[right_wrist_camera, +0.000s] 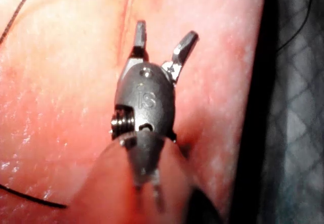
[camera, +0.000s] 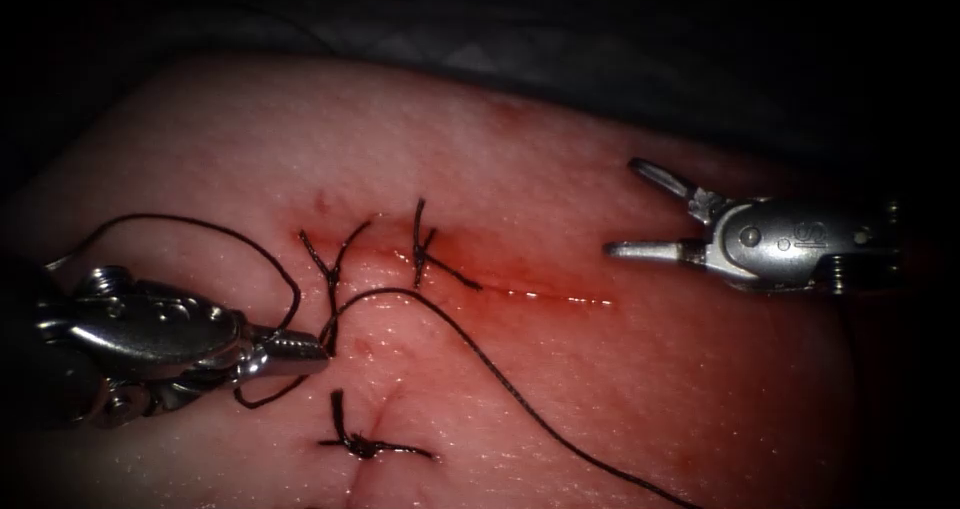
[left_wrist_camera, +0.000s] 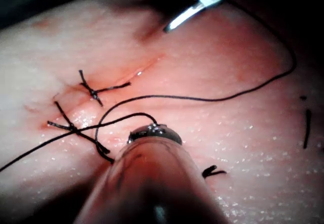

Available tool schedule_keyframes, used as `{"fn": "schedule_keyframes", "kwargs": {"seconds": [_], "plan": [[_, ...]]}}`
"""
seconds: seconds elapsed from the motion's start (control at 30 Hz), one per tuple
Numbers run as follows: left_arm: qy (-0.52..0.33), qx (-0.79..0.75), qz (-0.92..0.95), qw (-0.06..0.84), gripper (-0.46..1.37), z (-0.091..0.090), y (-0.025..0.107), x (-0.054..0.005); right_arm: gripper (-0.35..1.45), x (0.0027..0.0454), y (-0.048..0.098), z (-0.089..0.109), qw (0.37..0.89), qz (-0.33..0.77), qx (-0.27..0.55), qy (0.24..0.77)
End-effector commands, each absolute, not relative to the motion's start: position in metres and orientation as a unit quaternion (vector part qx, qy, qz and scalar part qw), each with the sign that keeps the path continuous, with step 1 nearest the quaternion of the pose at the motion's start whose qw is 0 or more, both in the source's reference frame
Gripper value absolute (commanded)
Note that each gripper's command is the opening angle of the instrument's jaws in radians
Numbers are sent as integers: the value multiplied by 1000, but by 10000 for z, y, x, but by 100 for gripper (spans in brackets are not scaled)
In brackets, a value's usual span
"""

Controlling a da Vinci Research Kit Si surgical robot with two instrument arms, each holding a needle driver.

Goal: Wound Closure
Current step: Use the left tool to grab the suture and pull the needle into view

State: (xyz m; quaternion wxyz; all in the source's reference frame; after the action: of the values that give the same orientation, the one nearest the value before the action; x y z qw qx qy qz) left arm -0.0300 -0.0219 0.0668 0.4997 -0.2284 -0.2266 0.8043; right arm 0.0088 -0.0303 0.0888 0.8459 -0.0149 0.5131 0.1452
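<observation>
The cut point(camera: 520, 291) runs across the tissue point(camera: 640, 399), with red fluid along it. Two dark stitches point(camera: 335, 267) point(camera: 425, 254) cross its left end. My left tool point(camera: 312, 353) lies just below the left stitch, jaws shut on the thread point(camera: 500, 374), which runs off to the lower right. Another strand loops out to the left above that tool. My right tool point(camera: 622, 209) hovers beyond the cut's right end, jaws open and holding nothing. The right wrist view shows those open jaws of the right tool point(right_wrist_camera: 163, 37) over bare tissue. The left tool's wrist point(left_wrist_camera: 154, 133) sits beside both stitches point(left_wrist_camera: 93, 92).
A knotted cut piece of thread point(camera: 365, 444) lies on the tissue below the left tool. More cut ends point(left_wrist_camera: 306, 128) point(left_wrist_camera: 212, 172) lie nearby. Dark cloth point(camera: 600, 49) borders the tissue's far edge.
</observation>
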Motion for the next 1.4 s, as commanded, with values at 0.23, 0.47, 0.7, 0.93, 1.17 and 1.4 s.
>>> {"fn": "schedule_keyframes", "kwargs": {"seconds": [0.23, 0.47, 0.7, 0.93, 1.17, 1.4], "plan": [[-218, -242, 813, 482, -35, 667, -219, -352, 113, 86, -303, 888, 846, 146, -15, 512], [-221, -262, 818, 462, -35, 673, -224, -407, 113, 86, -303, 888, 846, 146, -15, 512], [-203, -310, 815, 446, -35, 679, -214, -464, 113, 84, -302, 889, 847, 146, -15, 511], [-195, -354, 800, 444, -35, 687, -188, -506, 112, 72, -301, 888, 850, 151, -23, 504], [-197, -368, 795, 440, -35, 700, -166, -531, 111, 35, -290, 885, 858, 165, -38, 484], [-210, -388, 789, 427, -35, 717, -144, -565, 110, 6, -283, 888, 863, 191, -59, 465]]}}
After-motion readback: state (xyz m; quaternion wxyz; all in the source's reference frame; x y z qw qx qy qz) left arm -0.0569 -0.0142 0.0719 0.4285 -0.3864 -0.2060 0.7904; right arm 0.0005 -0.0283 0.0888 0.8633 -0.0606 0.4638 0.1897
